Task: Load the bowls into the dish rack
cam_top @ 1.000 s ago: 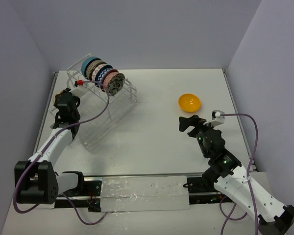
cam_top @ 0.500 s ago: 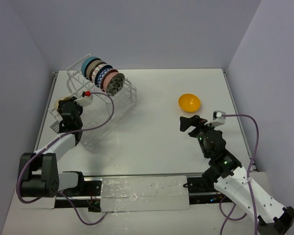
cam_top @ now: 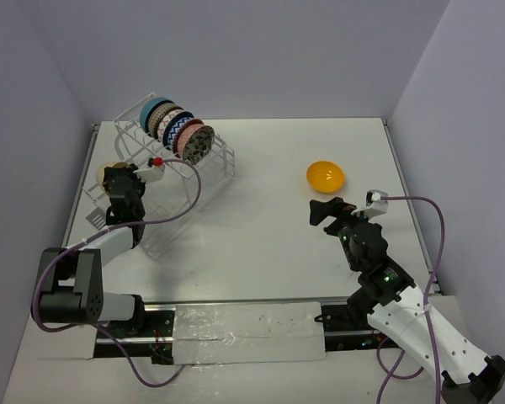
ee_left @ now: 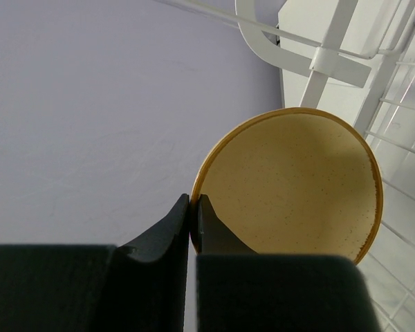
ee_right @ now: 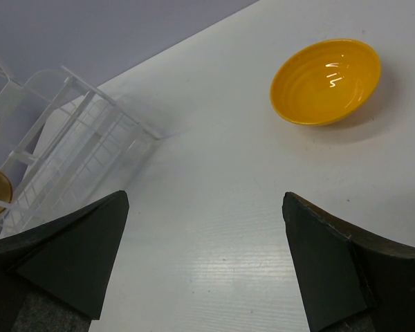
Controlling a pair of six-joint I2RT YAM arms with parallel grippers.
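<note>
My left gripper [cam_top: 111, 178] is shut on the rim of a tan bowl [ee_left: 297, 187], which it holds on edge at the left end of the white wire dish rack [cam_top: 172, 181]. From above, only a sliver of the tan bowl [cam_top: 102, 172] shows beside the wrist. Several bowls [cam_top: 178, 131], teal, patterned and dark, stand in a row in the rack's top tier. An orange-yellow bowl [cam_top: 326, 176] sits upright on the table at the right. My right gripper [cam_top: 328, 208] hovers just in front of it, wide open with nothing between its fingers, and the orange-yellow bowl [ee_right: 325, 81] lies ahead of it, to the right.
The white table [cam_top: 261, 227] is walled at the back and on both sides. The rack's wire frame [ee_left: 325, 55] runs close above and to the right of the tan bowl. In the right wrist view the rack [ee_right: 76, 152] stands far left.
The left wrist has turned and shifted slightly nearer, bringing the tan bowl in against the rack's left end. The right arm has stayed put.
</note>
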